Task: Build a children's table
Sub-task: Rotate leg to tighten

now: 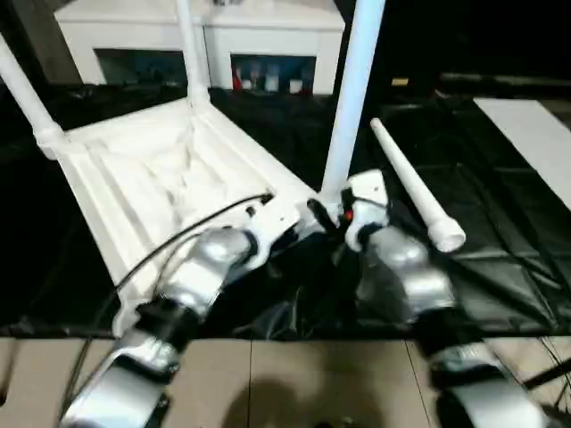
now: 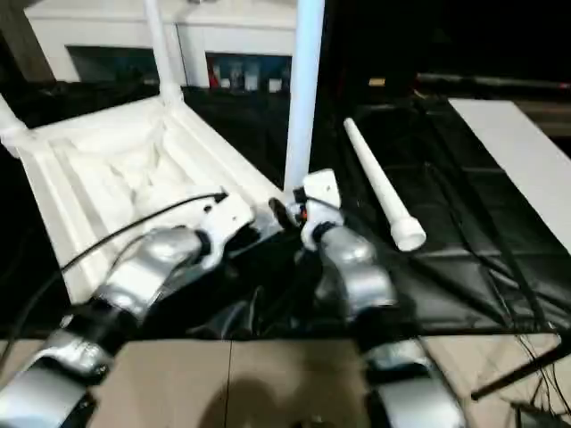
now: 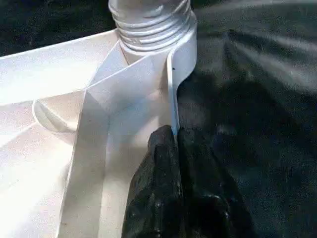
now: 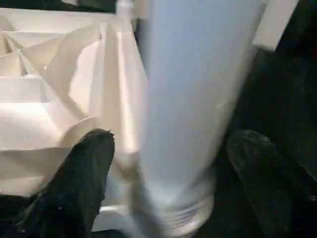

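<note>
Nearest, the left gripper (image 3: 176, 144) has its jaws clamped together on the thin side wall of the upturned tabletop (image 1: 143, 178), just beside the corner socket. The right gripper (image 4: 168, 163) stands with jaws apart around the upright leg (image 1: 350, 98) seated there. Beyond, a loose leg (image 1: 415, 192) lies on black sheeting (image 1: 500, 232); two more legs rise at the far corners, before a white cabinet (image 1: 268, 36).

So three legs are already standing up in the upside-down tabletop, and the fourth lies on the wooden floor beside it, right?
Nearly. Three legs do stand in the upturned tabletop, and the fourth leg does lie beside it. But it rests on black sheeting, not on wooden floor, as the left eye view shows.
</note>
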